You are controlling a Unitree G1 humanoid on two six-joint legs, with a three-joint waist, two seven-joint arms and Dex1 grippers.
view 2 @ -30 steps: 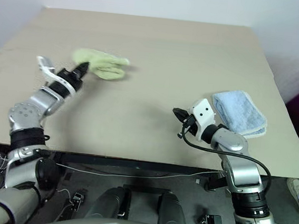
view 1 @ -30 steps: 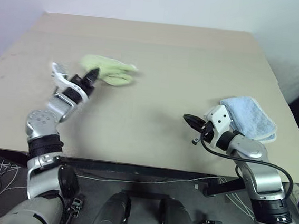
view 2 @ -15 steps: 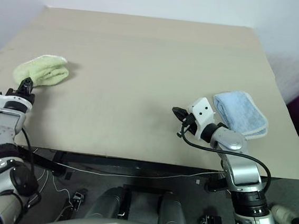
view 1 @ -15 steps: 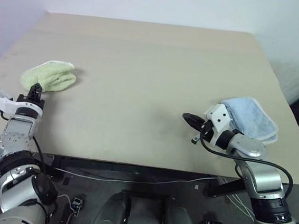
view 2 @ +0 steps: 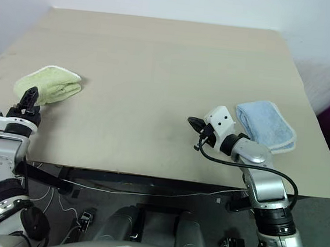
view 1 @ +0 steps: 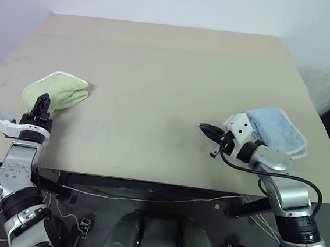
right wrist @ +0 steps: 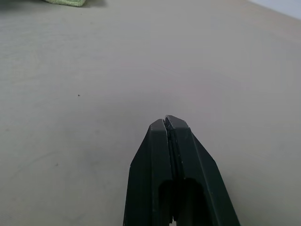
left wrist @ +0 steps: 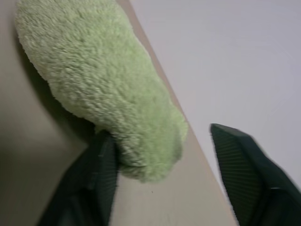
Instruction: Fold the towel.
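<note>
At the near left of the table (view 1: 170, 65), the left gripper (view 1: 40, 103) hangs just past the near end of the towel (view 1: 57, 90), its two black fingers spread wide apart. In the left wrist view one finger (left wrist: 96, 181) touches the towel's rounded end while the other stands clear of it, so the towel lies released on the tabletop, not gripped.

The towel is a light-green terry bundle, folded over into a thick oblong with a white corded edge showing along its far side. It sits close to the table's left edge, nearer the near edge than the far one. Its long axis runs slantwise, from the near-left end by the gripper to the far-right end, which points toward the middle of the table. No mark or lettering can be made out on it.

Toward the near right, the right gripper (view 2: 192, 122) is clenched on nothing, its fingers pressed together above bare tabletop and pointing toward the left side. Just beside the right wrist, close to the table's right edge, lies a folded light-blue towel (view 1: 276, 130).

The whole middle of the table, and all of it back to the far edge, is bare beige surface, so the two towels lie well apart.
</note>
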